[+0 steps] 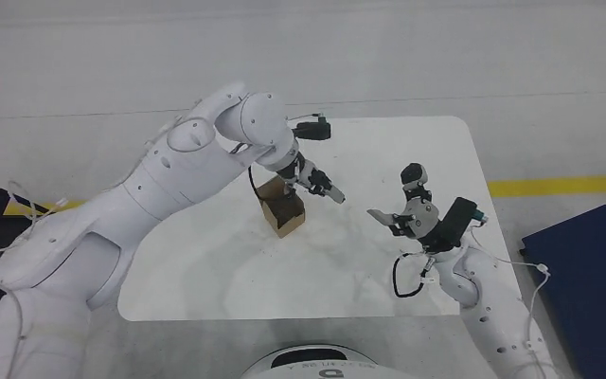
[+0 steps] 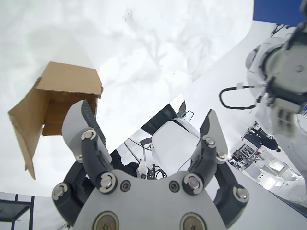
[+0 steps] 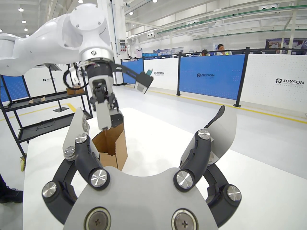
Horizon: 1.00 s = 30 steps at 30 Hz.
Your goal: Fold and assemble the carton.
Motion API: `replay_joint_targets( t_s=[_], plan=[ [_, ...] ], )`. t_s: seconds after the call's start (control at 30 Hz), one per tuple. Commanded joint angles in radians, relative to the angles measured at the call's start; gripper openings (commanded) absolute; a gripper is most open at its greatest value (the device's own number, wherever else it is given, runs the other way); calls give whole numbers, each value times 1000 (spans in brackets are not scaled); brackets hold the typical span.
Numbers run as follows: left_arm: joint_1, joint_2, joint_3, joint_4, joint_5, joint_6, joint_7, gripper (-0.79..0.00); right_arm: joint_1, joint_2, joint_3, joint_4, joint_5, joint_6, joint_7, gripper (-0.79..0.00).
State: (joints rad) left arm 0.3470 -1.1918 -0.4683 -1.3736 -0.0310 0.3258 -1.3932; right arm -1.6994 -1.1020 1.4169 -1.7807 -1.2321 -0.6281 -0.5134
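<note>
There is one carton [image 1: 284, 210], a brown cardboard box, and it is the single thing standing on the white worktop [image 1: 218, 275]. It sits a little to the left of the worktop's middle, well in from all four edges. Its walls are turned askew, so its corners rather than its sides face the worktop's edges. It stands on its base with the open mouth pointing straight up. In the right wrist view it looks somewhat taller than it is wide, so its long axis seems to run up and down. One flap sticks out sideways from the rim instead of lying folded in.

There are two grippers, each with two fingers. The left gripper [image 2: 147, 111] hangs just above the carton's rim, on the side facing the worktop's right edge. Its jaws are spread wide and grasp nothing. Whether a fingertip touches the cardboard cannot be told. The right gripper [image 3: 151, 113] is over the right part of the worktop, well apart from the carton and turned toward it, with its jaws likewise released and empty.
</note>
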Motion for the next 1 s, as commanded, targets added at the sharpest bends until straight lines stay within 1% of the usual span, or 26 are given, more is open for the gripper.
replay_joint_targets(
  t_s=[0.0, 0.1, 0.2, 0.3, 0.37, 0.43, 0.5, 0.57, 0.6, 0.63, 0.7, 0.73, 0.8, 0.87, 0.93, 0.97],
  plan=[
    [25, 34, -73, -15, -9, -23, 2, 0, 17, -1, -17, 1, -9, -3, 43, 0],
    [98, 102, -218, -78, -4, -63, -11, 0, 66, -6, -62, 22, 4, -14, 119, 0],
    [224, 178, -405, -195, 6, -84, -34, 0, 134, -16, -126, 59, 16, -8, 188, 0],
    [408, 249, -617, -327, 17, -108, -62, 0, 198, -27, -188, 96, 23, 4, 227, 0],
    [555, 285, -753, -396, 9, -133, -79, 0, 231, -34, -218, 115, 29, 11, 253, 0],
    [707, 312, -872, -444, -2, -172, -88, 0, 239, -35, -224, 118, 31, 13, 262, 0],
    [856, 329, -950, -476, 8, -217, -89, 0, 239, -35, -224, 118, 31, 13, 262, 0],
    [982, 339, -995, -495, 27, -259, -70, 0, 239, -35, -224, 118, 31, 13, 262, 0],
    [1033, 342, -1009, -502, 41, -278, -55, 0, 239, -35, -224, 118, 31, 13, 262, 0],
    [1075, 344, -1017, -508, 56, -294, -36, 0, 239, -35, -224, 118, 31, 13, 262, 0],
    [1130, 346, -1018, -519, 80, -321, 1, 0, 238, -37, -235, 118, 53, -7, 269, 0],
    [1147, 346, -1007, -521, 95, -331, 18, 0, 247, -37, -244, 128, 64, -28, 289, 0],
    [1157, 346, -976, -520, 160, -336, 47, 0, 274, -41, -273, 154, 67, -34, 377, 0],
    [1146, 344, -932, -514, 243, -331, 85, 0, 307, -47, -316, 173, 102, -56, 466, 0],
    [1121, 339, -888, -499, 291, -321, 123, 0, 342, -55, -357, 202, 154, -83, 543, 0],
    [1108, 336, -868, -489, 311, -317, 143, 0, 362, -59, -375, 215, 168, -80, 577, 0]
  ],
)
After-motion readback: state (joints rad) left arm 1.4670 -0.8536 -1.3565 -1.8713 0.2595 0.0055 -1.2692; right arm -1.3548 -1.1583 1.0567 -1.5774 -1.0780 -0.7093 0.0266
